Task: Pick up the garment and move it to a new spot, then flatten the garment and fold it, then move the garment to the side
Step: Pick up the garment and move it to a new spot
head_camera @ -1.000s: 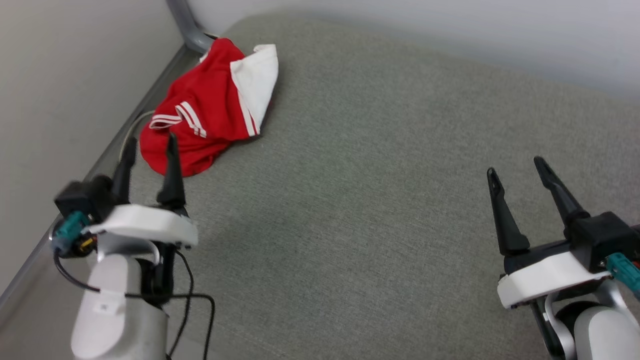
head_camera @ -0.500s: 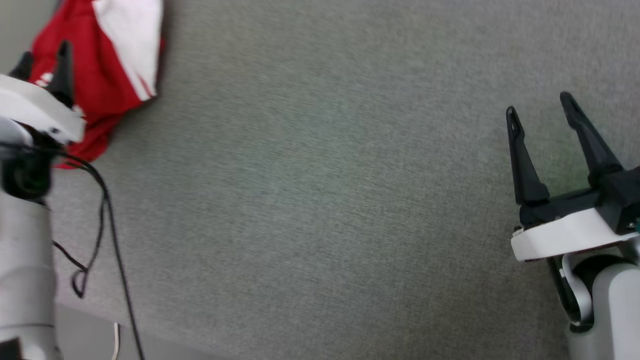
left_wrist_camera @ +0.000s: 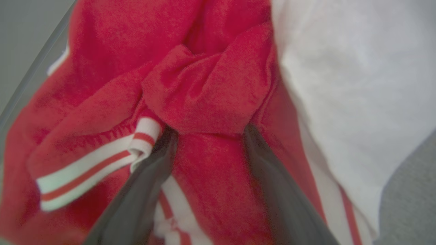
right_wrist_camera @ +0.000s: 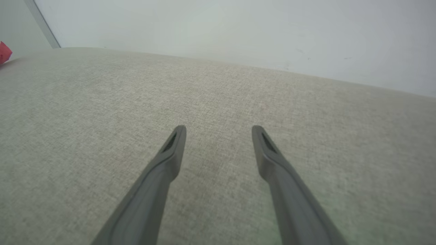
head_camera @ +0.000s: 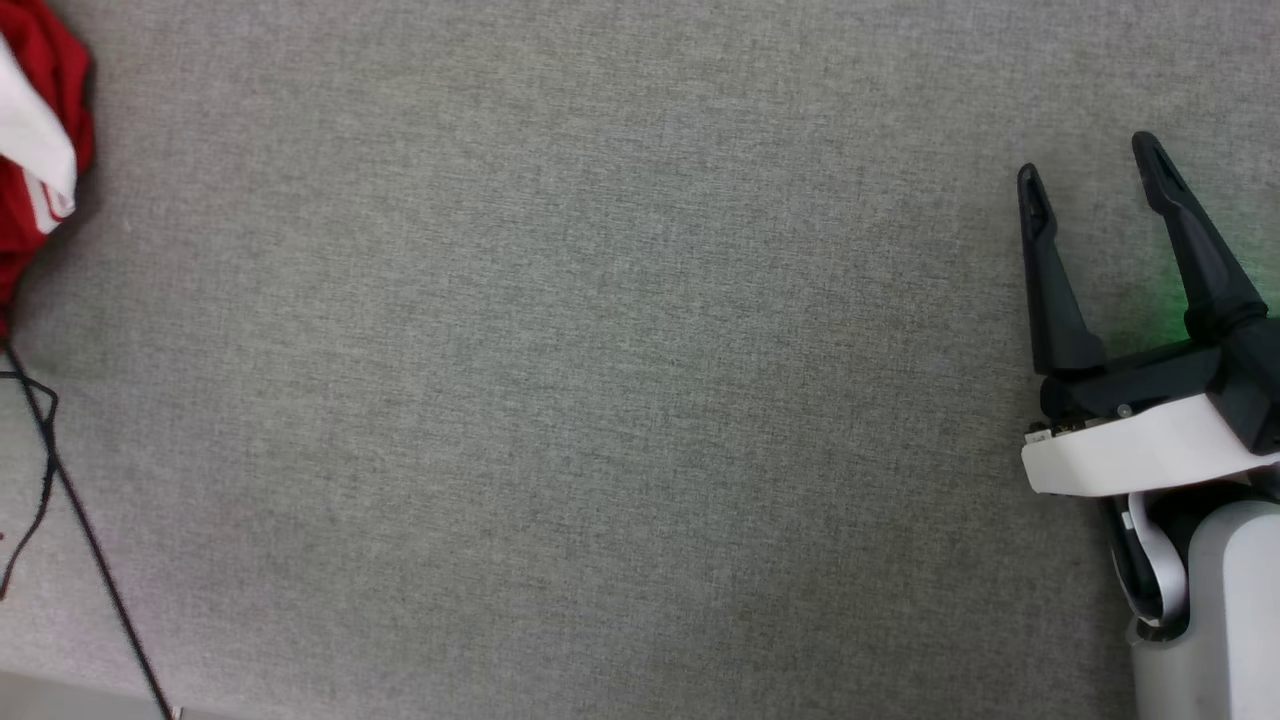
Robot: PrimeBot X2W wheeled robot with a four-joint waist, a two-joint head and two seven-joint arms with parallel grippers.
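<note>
The garment [left_wrist_camera: 211, 78] is a bunched red shirt with a white panel and striped white cuffs. It lies close under the left wrist view. My left gripper [left_wrist_camera: 208, 131] is open and pressed into it, with a raised red fold between and over the two fingertips. In the head view a red-and-white edge of the garment [head_camera: 40, 100] shows at the far left. My right gripper [head_camera: 1088, 160] hovers open and empty over bare grey fabric at the right, far from the shirt. The right wrist view shows the right gripper [right_wrist_camera: 218, 129] spread wide, and a red scrap of the garment [right_wrist_camera: 4, 54] at the left edge.
The work surface is a broad grey woven cushion [head_camera: 600, 380]. A black cable [head_camera: 60, 480] trails down its left side. A pale wall [right_wrist_camera: 238, 30] stands behind the cushion. A grey metal rail [left_wrist_camera: 30, 78] runs beside the shirt.
The head camera has swung, sliding the shirt and left arm off to the left. The left gripper has gone from just short of the shirt onto it. The right gripper stays open.
</note>
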